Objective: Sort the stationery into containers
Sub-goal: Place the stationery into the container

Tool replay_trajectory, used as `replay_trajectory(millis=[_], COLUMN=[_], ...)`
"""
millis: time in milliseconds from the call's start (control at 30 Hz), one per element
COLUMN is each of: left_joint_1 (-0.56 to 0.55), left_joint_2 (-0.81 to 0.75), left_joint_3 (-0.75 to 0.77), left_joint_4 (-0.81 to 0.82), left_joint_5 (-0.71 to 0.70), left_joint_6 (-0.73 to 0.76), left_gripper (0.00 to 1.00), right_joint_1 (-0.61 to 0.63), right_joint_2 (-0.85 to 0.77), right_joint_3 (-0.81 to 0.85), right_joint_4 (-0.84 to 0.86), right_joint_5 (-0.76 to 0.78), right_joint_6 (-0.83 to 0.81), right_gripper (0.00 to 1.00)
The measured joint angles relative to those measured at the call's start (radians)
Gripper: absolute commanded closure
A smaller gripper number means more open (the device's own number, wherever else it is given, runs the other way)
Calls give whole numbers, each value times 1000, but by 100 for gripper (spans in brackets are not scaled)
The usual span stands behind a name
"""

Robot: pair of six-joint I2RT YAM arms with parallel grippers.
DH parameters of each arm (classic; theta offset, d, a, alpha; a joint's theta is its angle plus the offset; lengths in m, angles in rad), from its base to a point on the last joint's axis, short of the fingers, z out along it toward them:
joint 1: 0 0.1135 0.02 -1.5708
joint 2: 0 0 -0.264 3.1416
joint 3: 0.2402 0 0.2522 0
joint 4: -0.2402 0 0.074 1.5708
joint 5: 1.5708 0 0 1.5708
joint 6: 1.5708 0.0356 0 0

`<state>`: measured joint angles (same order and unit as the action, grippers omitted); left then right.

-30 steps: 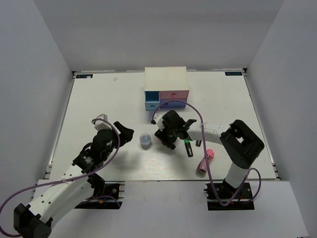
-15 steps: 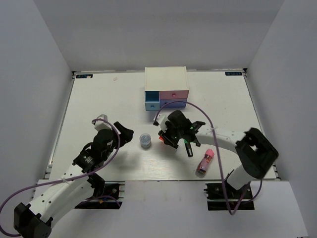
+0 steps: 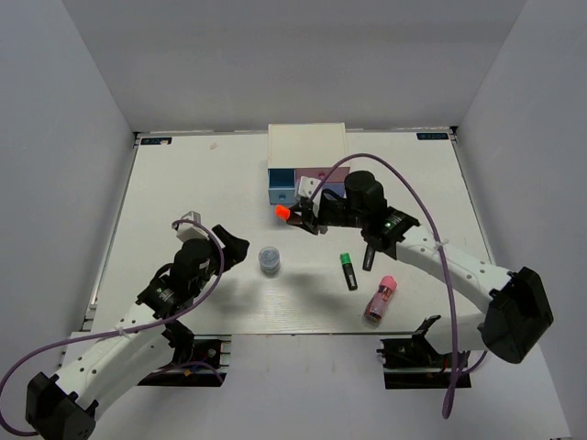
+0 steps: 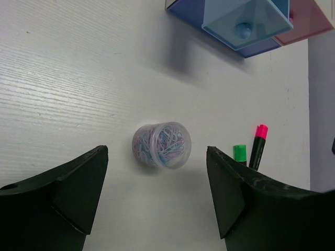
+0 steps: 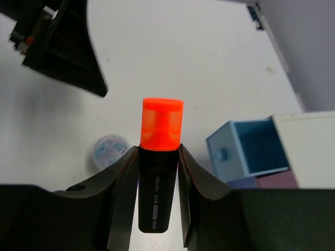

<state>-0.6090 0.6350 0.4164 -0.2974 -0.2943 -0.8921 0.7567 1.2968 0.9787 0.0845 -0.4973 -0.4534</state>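
My right gripper (image 3: 299, 216) is shut on the orange-ended highlighter (image 3: 283, 212) and holds it above the table, just in front of the open light blue drawer (image 3: 281, 192) of the white drawer chest (image 3: 307, 147). In the right wrist view the highlighter (image 5: 159, 172) sits between the fingers, with the open drawer (image 5: 251, 151) to its right. The green highlighter (image 3: 348, 271), the pink-red one (image 3: 368, 258) and the pink tube (image 3: 381, 299) lie on the table. My left gripper (image 4: 157, 198) is open, just short of the blue-grey pot (image 4: 161, 145).
The pink drawer (image 3: 321, 174) and the wide periwinkle drawer (image 4: 183, 10) sit beside and under the blue one. The left gripper (image 5: 63, 47) shows at the top left of the right wrist view. White walls enclose the table.
My right gripper has lifted the orange highlighter from the table's middle and carried it back towards the open blue drawer. The left arm has not moved.
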Motion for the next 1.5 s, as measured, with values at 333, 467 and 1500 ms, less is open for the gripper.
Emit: replay_trajectory(millis=[333,467,1500], left_joint_1=[0,0,0], left_joint_2=[-2,-10,83], left_joint_3=[-5,-19,-20], left_joint_4=[15,20,82], left_joint_5=[7,7,8], left_joint_6=[0,0,20], left_gripper=[14,14,14], right_joint_1=[-99,-134,-283], right_joint_2=[263,341,769], right_joint_3=[232,301,539], right_joint_4=[219,298,467], right_joint_5=[-191,-296,-698], right_joint_6=[-41,-48,19], right_gripper=[100,100,79])
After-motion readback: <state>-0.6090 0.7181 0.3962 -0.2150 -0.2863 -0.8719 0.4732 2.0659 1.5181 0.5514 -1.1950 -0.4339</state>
